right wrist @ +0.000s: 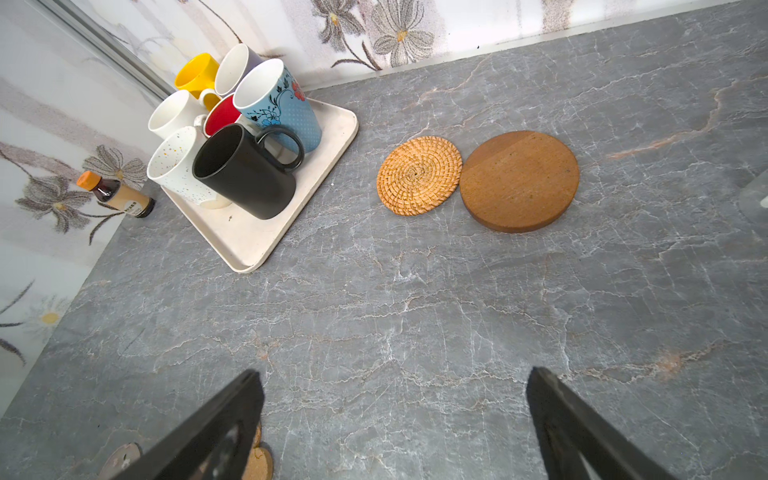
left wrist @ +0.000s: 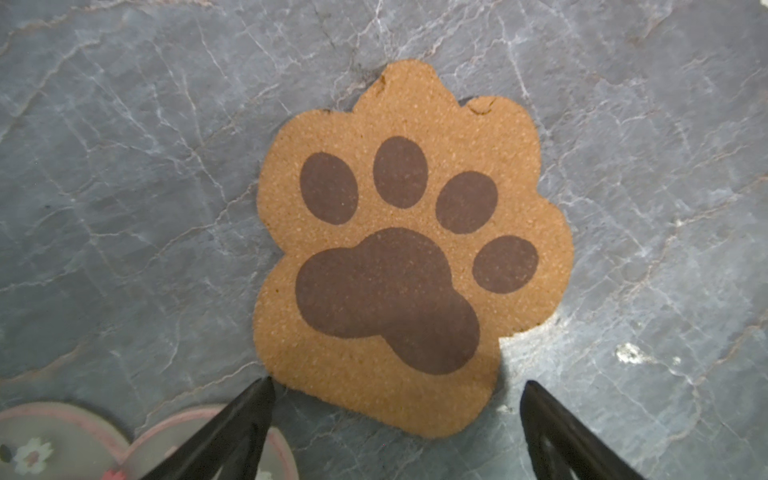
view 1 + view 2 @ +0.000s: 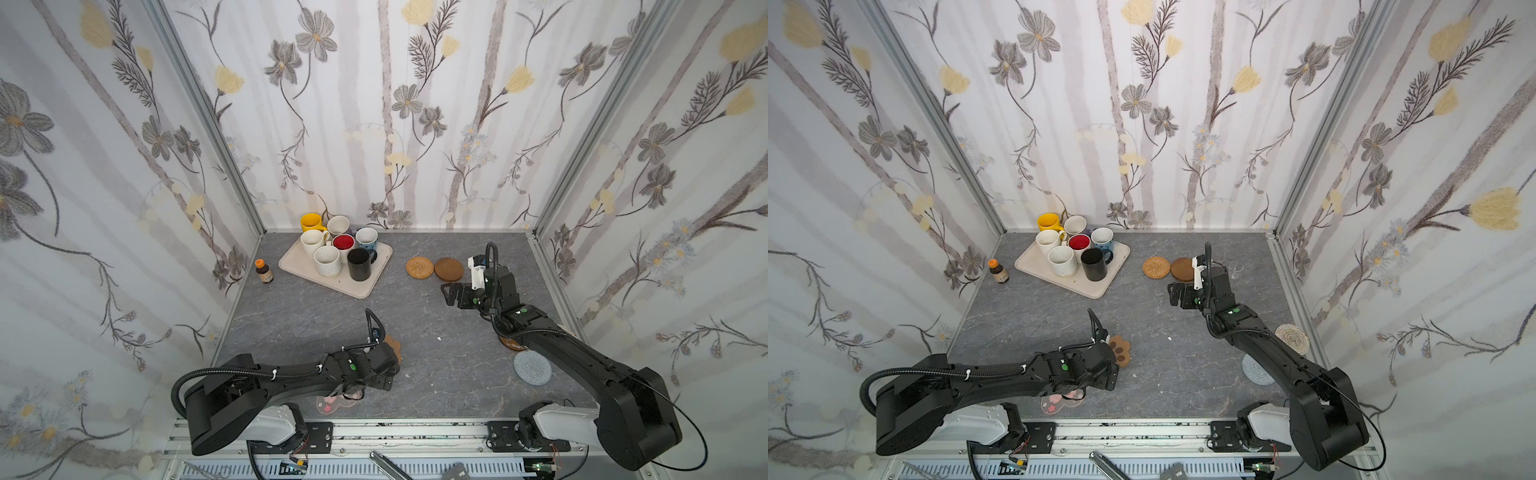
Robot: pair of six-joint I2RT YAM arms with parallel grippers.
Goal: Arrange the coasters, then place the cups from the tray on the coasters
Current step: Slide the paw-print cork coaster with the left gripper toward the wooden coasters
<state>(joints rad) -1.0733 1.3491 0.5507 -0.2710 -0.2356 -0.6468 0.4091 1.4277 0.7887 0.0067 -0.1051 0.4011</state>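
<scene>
The left wrist view alone shows the paw-print coaster [image 2: 411,249] whole: flat on the grey marbled worktop [image 2: 124,166], dark pads up. Its near edge lies between the spread fingertips of the left gripper [image 2: 397,381], which is released and grasps nothing. Whether a fingertip touches the edge cannot be told. The pink blossom coaster [image 2: 54,436] lies just beside it, partly behind one finger; in both top views the left arm covers much of it at lower centre. In a top view the beige braided coaster [image 3: 1292,337] shows at right of centre beside the right arm, and the grey-blue knitted coaster [image 3: 532,368] lies near it, half under that arm. The right wrist view gives the far side plainly. The woven rattan coaster [image 1: 419,175] and a brown wooden coaster [image 1: 519,180] lie edge to edge. Well apart from them the cups [image 1: 245,170] stand bunched on the tray [image 1: 249,241], the black one nearest. A brown bottle [image 1: 118,195] stands off the tray by the wall. The right gripper [image 1: 393,370] hovers released and empty over bare worktop, short of those two coasters.
</scene>
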